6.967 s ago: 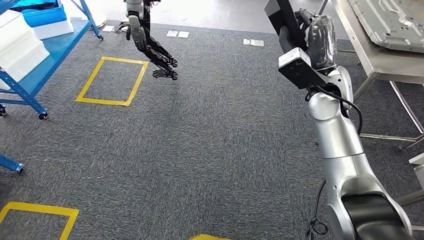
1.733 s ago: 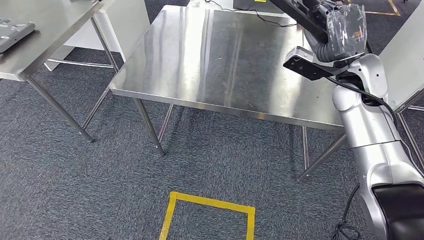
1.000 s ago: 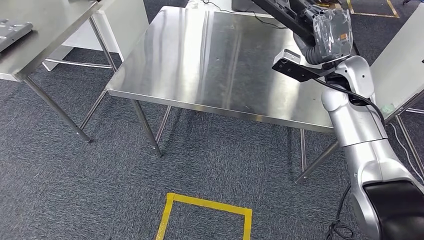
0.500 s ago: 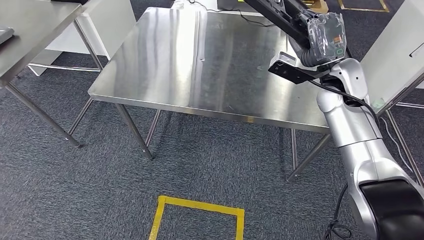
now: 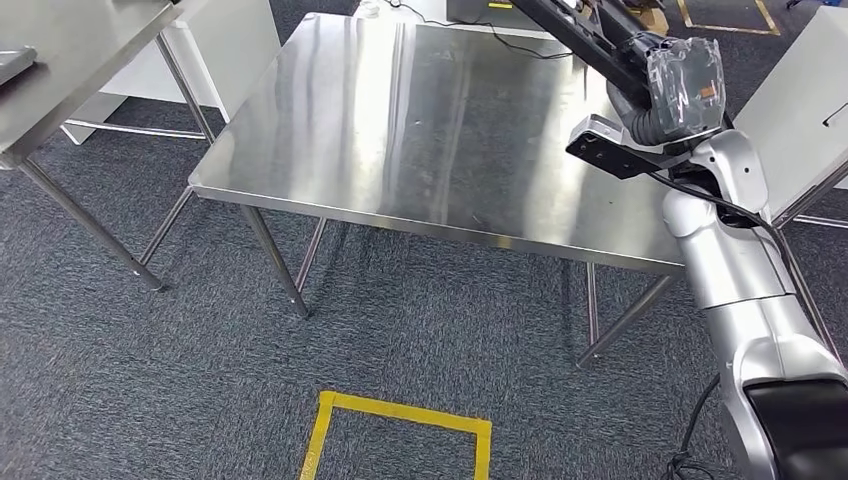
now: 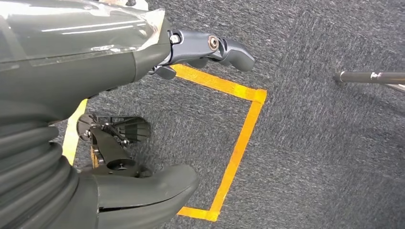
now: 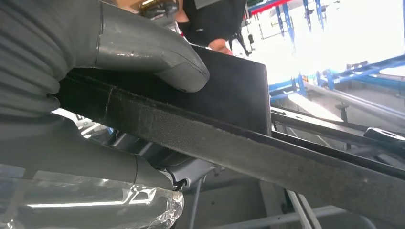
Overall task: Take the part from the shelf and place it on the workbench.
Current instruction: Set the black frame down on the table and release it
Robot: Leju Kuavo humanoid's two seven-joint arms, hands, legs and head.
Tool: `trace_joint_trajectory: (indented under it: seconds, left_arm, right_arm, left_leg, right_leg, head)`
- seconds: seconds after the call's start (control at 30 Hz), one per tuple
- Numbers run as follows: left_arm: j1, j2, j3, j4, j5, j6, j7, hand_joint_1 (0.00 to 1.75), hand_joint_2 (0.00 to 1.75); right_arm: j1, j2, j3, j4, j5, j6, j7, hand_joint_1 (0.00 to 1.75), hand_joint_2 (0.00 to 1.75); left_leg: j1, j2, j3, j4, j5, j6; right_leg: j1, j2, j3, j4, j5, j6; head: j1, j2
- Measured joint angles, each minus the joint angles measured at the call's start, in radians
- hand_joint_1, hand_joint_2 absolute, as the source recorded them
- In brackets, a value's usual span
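In the right wrist view the thick grey thumb (image 7: 157,62) presses onto the top face of a flat black part (image 7: 229,100) and a finger (image 7: 114,167) lies under it, so the right hand (image 7: 95,95) grips the part by one end. From the head view the right hand (image 5: 672,85) is raised at the far right side of the steel tabletop (image 5: 400,120), its wrist wrapped in clear plastic film, and the black part (image 5: 570,30) runs from it up and away over the tabletop's far right corner, its far end cut off by the frame edge; it hangs above the surface, not resting on it. The left hand (image 6: 143,119) hangs low over the grey carpet (image 6: 325,143) above a yellow tape square (image 6: 239,138), its fingers (image 6: 215,47) and thumb apart with nothing between them. A second steel table (image 5: 60,50) stands well apart to the left. Judging by this, the carry is nearly done and the placing step is in hand: the part is over the workbench but not yet set down. The next move calls for lowering the right arm until the part lies flat on the bare steel, well inside the edge, and only then loosening the fingers, since a long part held by one end may tip or slide if let go early.
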Motion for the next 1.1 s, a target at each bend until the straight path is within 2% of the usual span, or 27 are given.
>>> trace_joint_trajectory:
  seconds: [0.03,0.07,0.13,0.2,0.23,0.3,0.33,0.37,0.4,0.43,0.47,0.53,0.57,0.63,0.7,0.77,0.83,0.87,0.9,0.93,1.0,1.03,1.07,1.1]
  left_arm:
    - [0.0,0.0,-0.002,0.0,-0.002,0.0,0.0,0.0,1.75]
    - [0.0,0.001,-0.004,0.0,-0.004,0.0,0.0,0.0,1.75]
    - [0.0,0.001,-0.007,0.0,-0.009,0.0,0.003,0.0,1.75]
    - [0.0,0.002,-0.01,0.0,-0.013,0.0,0.009,0.0,1.75]
    - [-0.001,0.002,-0.011,0.0,-0.014,0.0,0.012,0.0,1.75]
    - [-0.001,0.002,-0.015,0.0,-0.014,0.001,0.016,0.0,1.75]
    - [-0.001,0.002,-0.015,0.0,-0.014,0.002,0.019,0.0,1.75]
    - [-0.001,0.002,-0.016,0.0,-0.014,0.002,0.021,0.0,1.75]
    - [-0.001,0.002,-0.016,0.0,-0.014,0.002,0.022,0.0,1.75]
    - [-0.001,0.003,-0.016,0.0,-0.014,0.002,0.023,0.0,1.75]
    - [-0.001,0.003,-0.016,0.0,-0.014,0.003,0.023,0.0,1.75]
    - [-0.002,0.006,-0.016,0.0,-0.013,0.003,0.024,0.0,1.75]
    - [-0.003,0.007,-0.016,0.0,-0.013,0.003,0.024,0.0,1.75]
    - [-0.004,0.008,-0.017,0.0,-0.013,0.003,0.024,0.0,1.75]
    - [-0.004,0.006,-0.016,0.0,-0.013,0.004,0.024,0.0,1.75]
    - [-0.005,0.005,-0.016,0.0,-0.012,0.004,0.024,0.0,1.75]
    - [-0.006,0.005,-0.016,0.0,-0.011,0.004,0.024,0.0,1.75]
    - [-0.006,0.004,-0.016,0.0,-0.011,0.004,0.024,0.0,1.75]
    - [-0.006,0.003,-0.016,0.0,-0.011,0.004,0.024,0.0,1.75]
    - [-0.006,0.002,-0.016,0.0,-0.011,0.004,0.024,0.0,1.75]
    - [-0.006,0.001,-0.016,0.0,-0.011,0.004,0.024,0.0,1.75]
    - [-0.006,0.0,-0.016,0.0,-0.011,0.004,0.024,0.0,1.75]
    - [-0.006,0.0,-0.016,0.0,-0.011,0.004,0.024,0.0,1.75]
    - [-0.006,0.0,-0.016,0.0,-0.011,0.004,0.025,0.0,1.75]
  right_arm:
    - [0.001,-0.003,-0.001,-0.003,-0.001,0.001,0.0,1.75,1.75]
    - [0.005,-0.006,-0.002,-0.006,-0.002,0.002,0.0,1.75,1.75]
    - [0.014,-0.013,-0.003,-0.012,-0.004,0.004,0.001,1.75,1.75]
    - [0.019,-0.02,-0.006,-0.02,-0.006,0.005,0.002,1.75,1.75]
    - [0.019,-0.023,-0.008,-0.023,-0.007,0.006,0.002,1.75,1.75]
    - [0.019,-0.026,-0.01,-0.027,-0.009,0.007,0.002,1.75,1.75]
    - [0.019,-0.026,-0.01,-0.027,-0.01,0.008,0.002,1.75,1.75]
    - [0.02,-0.026,-0.01,-0.027,-0.011,0.009,0.001,1.75,1.75]
    - [0.021,-0.026,-0.01,-0.027,-0.013,0.009,0.0,1.75,1.75]
    - [0.021,-0.026,-0.01,-0.027,-0.014,0.009,-0.001,1.75,1.75]
    - [0.02,-0.026,-0.01,-0.027,-0.015,0.009,-0.003,1.75,1.75]
    - [0.018,-0.027,-0.01,-0.027,-0.015,0.009,-0.004,1.75,1.75]
    - [0.017,-0.027,-0.01,-0.027,-0.015,0.009,-0.004,1.75,1.75]
    - [0.016,-0.027,-0.009,-0.027,-0.015,0.009,-0.005,1.75,1.75]
    - [0.016,-0.03,-0.01,-0.028,-0.016,0.01,-0.005,1.75,1.75]
    - [0.014,-0.033,-0.011,-0.029,-0.017,0.01,-0.005,1.75,1.75]
    - [0.015,-0.034,-0.011,-0.029,-0.017,0.01,-0.005,1.75,1.75]
    - [0.017,-0.034,-0.011,-0.028,-0.017,0.01,-0.005,1.75,1.75]
    - [0.019,-0.035,-0.01,-0.028,-0.017,0.01,-0.005,1.75,1.75]
    - [0.02,-0.035,-0.01,-0.028,-0.017,0.01,-0.005,1.75,1.75]
    - [0.02,-0.036,-0.011,-0.028,-0.018,0.01,-0.005,1.75,1.75]
    - [0.019,-0.036,-0.011,-0.028,-0.018,0.01,-0.005,1.75,1.75]
    - [0.019,-0.036,-0.011,-0.027,-0.017,0.01,-0.006,1.75,1.75]
    - [0.02,-0.037,-0.01,-0.027,-0.017,0.01,-0.006,1.75,1.75]
  left_leg:
    - [-0.002,0.0,-0.001,0.005,-0.005,-0.006]
    - [-0.005,-0.001,-0.002,0.009,-0.01,-0.011]
    - [-0.004,0.0,-0.003,0.012,-0.014,-0.016]
    - [0.0,0.0,-0.015,0.034,-0.032,-0.023]
    - [0.002,0.0,-0.032,0.071,-0.054,-0.028]
    - [0.003,-0.001,-0.096,0.198,-0.114,-0.034]
    - [0.003,-0.001,-0.13,0.26,-0.135,-0.034]
    - [0.003,-0.001,-0.154,0.296,-0.138,-0.033]
    - [0.003,-0.002,-0.159,0.294,-0.122,-0.029]
    - [0.002,-0.002,-0.144,0.252,-0.089,-0.022]
    - [0.0,-0.004,-0.113,0.183,-0.049,-0.013]
    - [-0.007,-0.004,-0.055,0.061,-0.005,0.005]
    - [-0.011,-0.003,-0.041,0.031,0.0,0.01]
    - [-0.016,-0.001,-0.033,0.02,-0.005,0.013]
    - [-0.012,0.0,-0.014,0.002,0.003,0.018]
    - [-0.007,0.002,0.003,-0.014,0.009,0.024]
    - [-0.008,0.001,0.008,-0.016,0.005,0.026]
    - [-0.008,0.0,0.01,-0.016,0.002,0.026]
    - [-0.007,-0.001,0.012,-0.015,-0.002,0.025]
    - [-0.006,-0.002,0.017,-0.014,-0.006,0.022]
    - [-0.006,-0.004,0.028,-0.01,-0.019,0.013]
    - [-0.008,-0.005,0.032,-0.007,-0.026,0.007]
    - [-0.01,-0.006,0.033,-0.005,-0.031,0.002]
    - [-0.012,-0.006,0.034,-0.004,-0.035,-0.002]
  right_leg:
    - [-0.001,-0.003,0.025,-0.049,0.016,-0.002]
    - [0.001,-0.005,0.038,-0.071,0.023,-0.01]
    - [0.002,0.0,0.04,-0.074,0.024,-0.031]
    - [-0.001,0.003,0.042,-0.074,0.024,-0.045]
    - [-0.002,0.004,0.043,-0.074,0.023,-0.051]
    - [0.001,0.006,0.045,-0.074,0.021,-0.061]
    - [0.003,0.007,0.045,-0.074,0.02,-0.064]
    - [0.005,0.009,0.046,-0.074,0.019,-0.066]
    - [0.008,0.011,0.047,-0.074,0.018,-0.067]
    - [0.01,0.013,0.049,-0.074,0.016,-0.068]
    - [0.012,0.015,0.052,-0.074,0.015,-0.07]
    - [0.017,0.017,0.054,-0.075,0.012,-0.068]
    - [0.017,0.017,0.054,-0.075,0.011,-0.064]
    - [0.017,0.017,0.055,-0.079,0.009,-0.054]
    - [0.02,0.014,0.049,-0.064,-0.001,-0.046]
    - [0.021,0.012,0.007,0.02,-0.036,-0.049]
    - [0.02,0.011,-0.067,0.153,-0.081,-0.051]
    - [0.019,0.011,-0.095,0.195,-0.089,-0.047]
    - [0.017,0.011,-0.105,0.199,-0.081,-0.039]
    - [0.014,0.01,-0.091,0.161,-0.056,-0.028]
    - [0.007,0.004,-0.021,0.014,0.01,-0.009]
    - [0.008,0.002,0.009,-0.045,0.032,-0.008]
    - [0.009,0.001,0.029,-0.079,0.043,-0.012]
    - [0.011,0.002,0.035,-0.088,0.042,-0.021]
  head:
    - [0.0,0.0]
    - [-0.001,0.0]
    - [-0.003,0.0]
    - [-0.004,0.0]
    - [-0.005,0.0]
    - [-0.007,0.0]
    - [-0.007,0.0]
    - [-0.007,0.0]
    - [-0.007,0.0]
    - [-0.007,0.0]
    - [-0.007,0.0]
    - [-0.006,0.0]
    - [-0.006,0.0]
    - [-0.006,0.0]
    - [-0.005,0.0]
    - [-0.003,0.0]
    - [-0.003,0.0]
    - [-0.002,0.0]
    - [-0.002,0.0]
    - [-0.002,0.0]
    - [-0.001,0.0]
    - [-0.001,0.0]
    - [-0.001,0.0]
    - [-0.002,0.0]
